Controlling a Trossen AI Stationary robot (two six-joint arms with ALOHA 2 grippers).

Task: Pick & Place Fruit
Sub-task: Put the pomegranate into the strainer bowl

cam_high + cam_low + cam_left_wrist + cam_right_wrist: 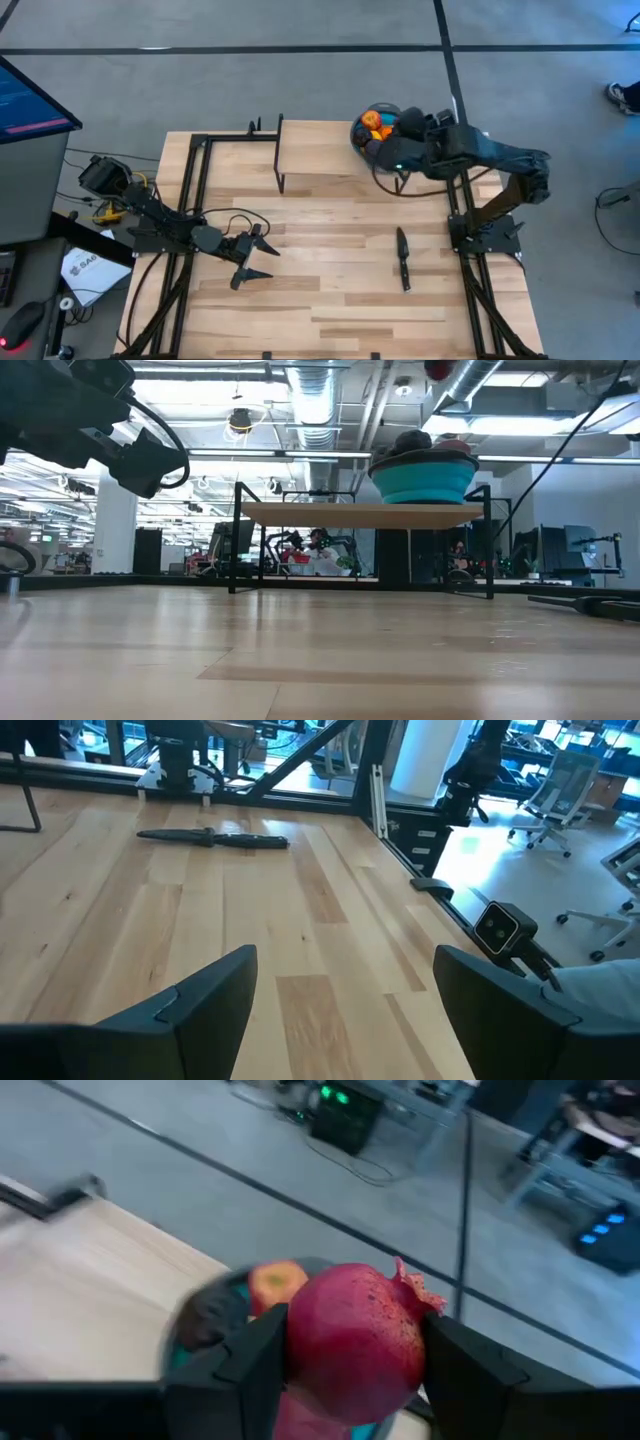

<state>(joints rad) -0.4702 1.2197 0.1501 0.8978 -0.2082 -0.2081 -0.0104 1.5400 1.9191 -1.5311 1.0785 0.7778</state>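
While the right end effector [350, 1370] grasps a red pomegranate-like fruit [352, 1342] over the blue bowl [424, 480] at about one o'clock on the raised shelf, other fruit [374, 124] seems to lie inside the bowl. Idle at eight o'clock, the left end effector [255, 257] stands released. A black knife [403, 258] lies at four o'clock.

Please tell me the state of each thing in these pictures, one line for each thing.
right gripper: shut on the red pomegranate, above the blue bowl
blue bowl: on the raised shelf, holding fruit
left gripper: open, empty, over the table
knife: lying flat on the table
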